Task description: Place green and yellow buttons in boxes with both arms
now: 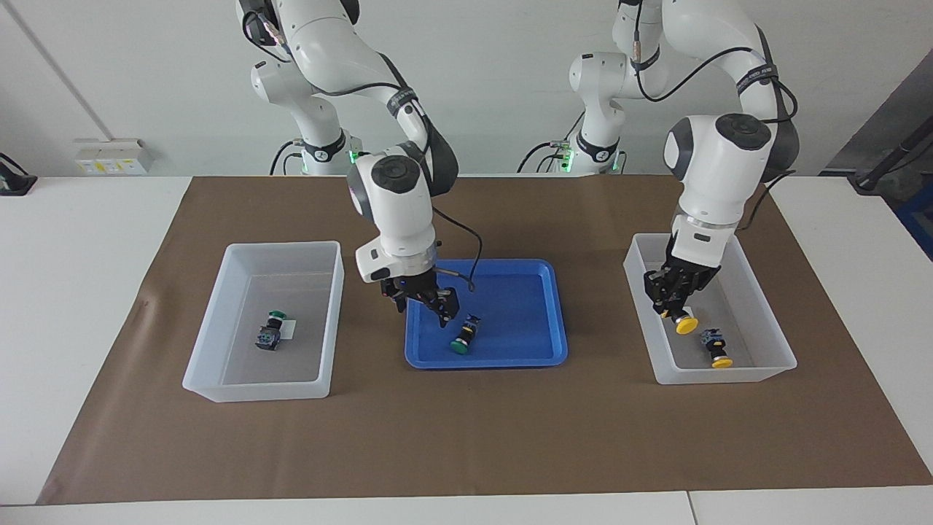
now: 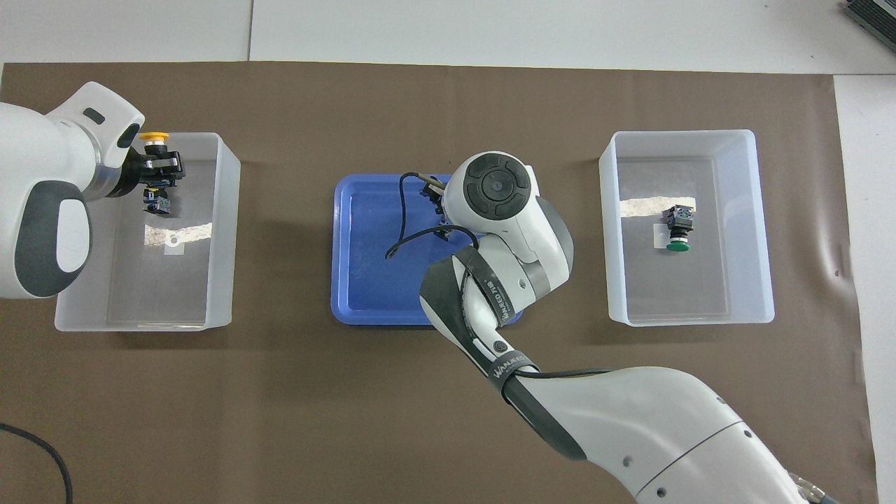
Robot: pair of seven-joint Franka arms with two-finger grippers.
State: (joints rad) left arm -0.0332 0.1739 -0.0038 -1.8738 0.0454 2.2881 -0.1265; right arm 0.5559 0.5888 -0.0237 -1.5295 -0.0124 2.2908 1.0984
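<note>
Brown paper [image 1: 466,437] is spread over the white surface [image 1: 80,292], and on it a blue tray [image 1: 539,343] is set between two translucent white boxes.

At the left arm's end, one box [image 1: 765,321] is seen with the left hand [image 1: 676,312] hanging over its inside. A yellow button [image 1: 685,325] is clamped between the fingers of that hand, cap turned away from the robots, and is carried clear of the box floor. A second yellow button [image 1: 718,348] is seen lying on the floor of the same box, just beside the held one and nearer to the robots. In the overhead view the held button [image 2: 152,137] is shown at the box's rim farthest from the robots, with the lying one [image 2: 155,201] partly hidden below the hand [image 2: 157,164].

Over the tray the right hand [image 1: 426,305] is lowered, its fingers spread wide with nothing between them. A green button [image 1: 463,337] is left lying on its side on the tray floor, close beside the fingertips and apart from them, its cap turned away from the robots. From overhead that button is covered by the right arm.

At the right arm's end, the other box [image 1: 219,321] is shown with one green button [image 1: 271,332] lying on its floor against a small white label [image 1: 289,328]; in the overhead view this button [image 2: 679,227] is seen with its cap toward the robots.
</note>
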